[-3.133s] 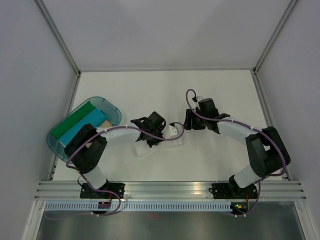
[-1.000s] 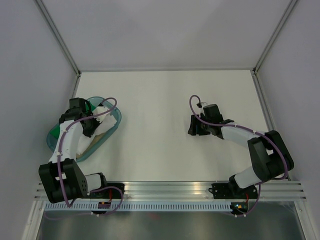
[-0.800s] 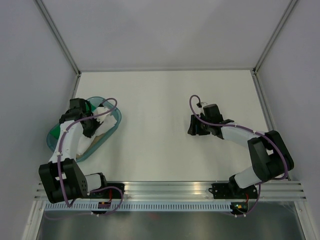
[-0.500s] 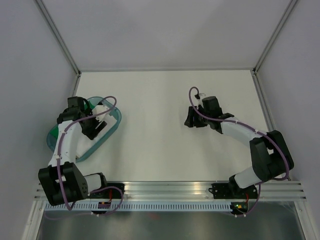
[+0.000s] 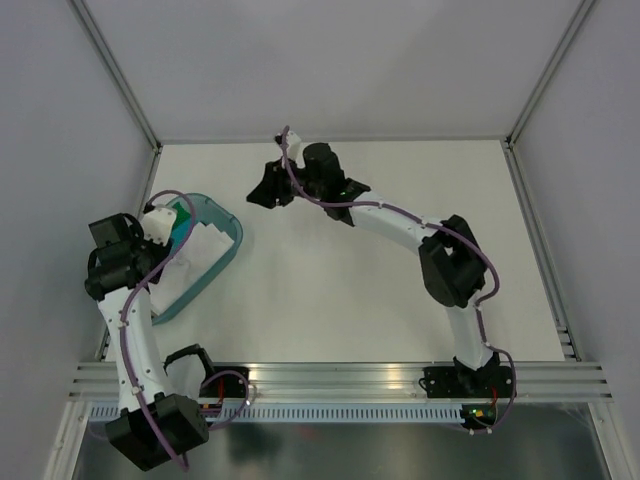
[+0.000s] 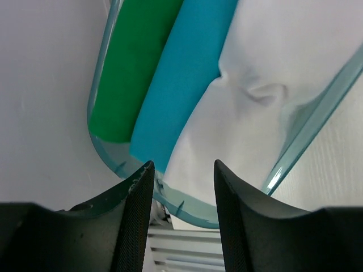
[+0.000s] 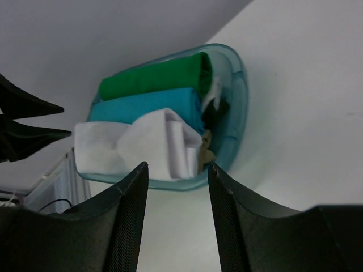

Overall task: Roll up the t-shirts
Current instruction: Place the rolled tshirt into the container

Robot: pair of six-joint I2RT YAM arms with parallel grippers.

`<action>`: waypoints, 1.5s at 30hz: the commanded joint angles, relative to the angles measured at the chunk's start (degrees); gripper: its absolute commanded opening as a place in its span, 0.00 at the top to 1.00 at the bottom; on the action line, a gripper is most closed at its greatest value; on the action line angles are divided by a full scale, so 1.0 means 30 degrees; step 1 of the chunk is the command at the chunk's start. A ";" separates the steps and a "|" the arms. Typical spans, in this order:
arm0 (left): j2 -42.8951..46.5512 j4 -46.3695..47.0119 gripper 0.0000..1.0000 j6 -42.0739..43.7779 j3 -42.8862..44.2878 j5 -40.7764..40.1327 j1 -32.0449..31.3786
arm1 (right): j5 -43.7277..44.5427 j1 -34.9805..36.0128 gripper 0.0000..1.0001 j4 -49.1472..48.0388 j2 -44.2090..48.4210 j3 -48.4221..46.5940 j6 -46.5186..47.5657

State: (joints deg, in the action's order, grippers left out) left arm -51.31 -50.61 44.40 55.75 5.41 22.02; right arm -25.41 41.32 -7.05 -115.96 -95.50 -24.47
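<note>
The t-shirts lie in a translucent teal tub (image 5: 224, 213) at the table's left edge. They are a green roll (image 6: 139, 62), a turquoise roll (image 6: 184, 79) and a white one (image 6: 249, 119), loosely bundled, with a bit of tan cloth (image 7: 205, 154) under it. My left gripper (image 6: 183, 165) hangs high above the tub's near end, open, with nothing between its fingers. My right gripper (image 5: 263, 190) is stretched far across the table, to the right of the tub and beyond it. It is open and empty and faces the tub (image 7: 235, 133).
White table top surrounds the tub. Grey enclosure walls stand close behind and left of it (image 5: 60, 150). The aluminium rail (image 5: 340, 378) runs along the near edge. My left arm (image 5: 125, 320) rises steeply beside the tub.
My left gripper let go of the white t-shirt in the tub and drew back upward. My right arm swung from mid-table to the left, toward the tub.
</note>
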 commanded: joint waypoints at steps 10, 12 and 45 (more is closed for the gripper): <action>-0.1499 0.0728 0.33 -0.3929 -0.1151 0.5194 0.6458 | -0.3073 0.2340 0.46 -0.4888 -0.9506 -0.9967 -0.5730; -0.1646 0.0552 0.33 -0.4516 -0.1208 0.5928 0.6488 | -0.3015 0.2369 0.46 -0.4507 -1.0299 -1.1083 -0.5585; -0.2642 0.0254 0.50 -0.2730 -0.2645 0.6135 0.9652 | -0.4187 0.3219 0.62 -0.6205 -1.0564 -0.8095 -0.5438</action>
State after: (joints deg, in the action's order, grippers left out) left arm -58.67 -51.31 35.18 48.34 19.29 50.50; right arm -36.84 50.70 -23.55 -148.99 -118.72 -41.74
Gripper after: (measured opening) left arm 0.519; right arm 0.402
